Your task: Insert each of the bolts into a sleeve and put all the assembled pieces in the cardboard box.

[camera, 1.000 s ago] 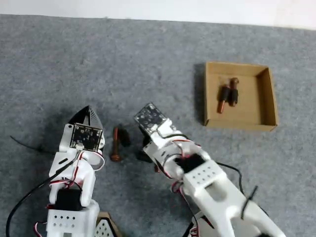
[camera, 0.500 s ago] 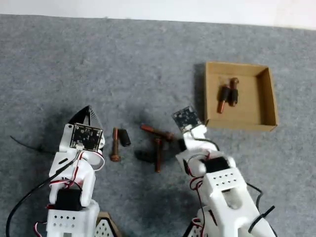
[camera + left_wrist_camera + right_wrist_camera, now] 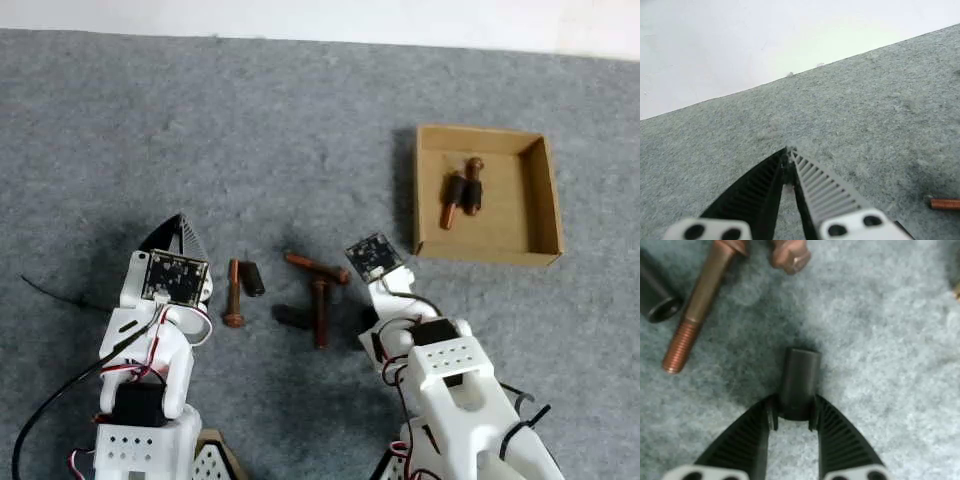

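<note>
- The right gripper (image 3: 793,407) is clamped on the near end of a black sleeve (image 3: 800,372), which sticks out ahead of the fingers. I can't tell whether it rests on the grey mat (image 3: 300,120) or hangs just above it.
- In the last second the right arm (image 3: 440,365) has swung off the middle cluster toward the box side and eased back toward the mat's near edge, uncovering what it hid.
- Just ahead lie a threaded bolt (image 3: 697,310), a loose sleeve (image 3: 655,300) just beside its shank, and an angled bolt (image 3: 316,267).
- Further left, a third bolt (image 3: 233,292) and a short sleeve (image 3: 253,278) lie side by side, unmoved.
- The left gripper (image 3: 788,155) stays pinched closed on nothing, over the left part of the mat.
- The cardboard box (image 3: 505,225), toward the far right, holds the same two assembled pieces (image 3: 455,200).
- To my eye, three pairs are left, and the next job is mating this sleeve with a bolt.
</note>
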